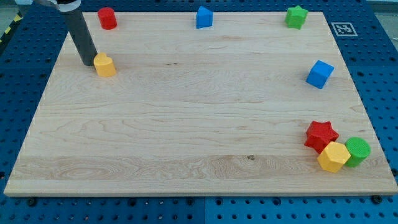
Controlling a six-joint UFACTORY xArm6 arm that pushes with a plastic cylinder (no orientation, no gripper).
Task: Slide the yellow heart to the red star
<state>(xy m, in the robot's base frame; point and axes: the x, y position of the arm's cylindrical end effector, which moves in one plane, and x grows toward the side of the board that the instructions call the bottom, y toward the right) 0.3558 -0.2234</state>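
Eight blocks lie on the wooden tabletop (186, 112), which rests on a blue perforated base (373, 62).

Arm: no gripper is fitted, so nothing opens, closes or holds; the arm ends in a dark rod. My tip (87, 63) stands at the view's upper left, touching or just short of the yellow heart (104, 65), on the heart's 9 o'clock side. The rod leans up toward 11 o'clock and leaves the view at the top edge.

Task blocks: the yellow heart sits near the tabletop's upper left corner. The red star (321, 135) sits near the lower right corner, well apart from the heart, at roughly 4 o'clock from it across the bare middle of the tabletop.

Cluster at lower right: a yellow hexagon (333, 156) touches the red star at the star's 5 o'clock. A green cylinder (357, 150) sits just beside the hexagon at its 3 o'clock.

Other blocks:
- red cylinder (107, 18), top edge, at 12 o'clock from the heart.
- blue block (204, 17), house-like in outline, top edge near centre.
- green star (296, 17), top right.
- blue cube (319, 74), right side, at 12 o'clock from the red star, well apart from it.

A black-and-white marker tag (341, 28) lies off the tabletop's top right corner.
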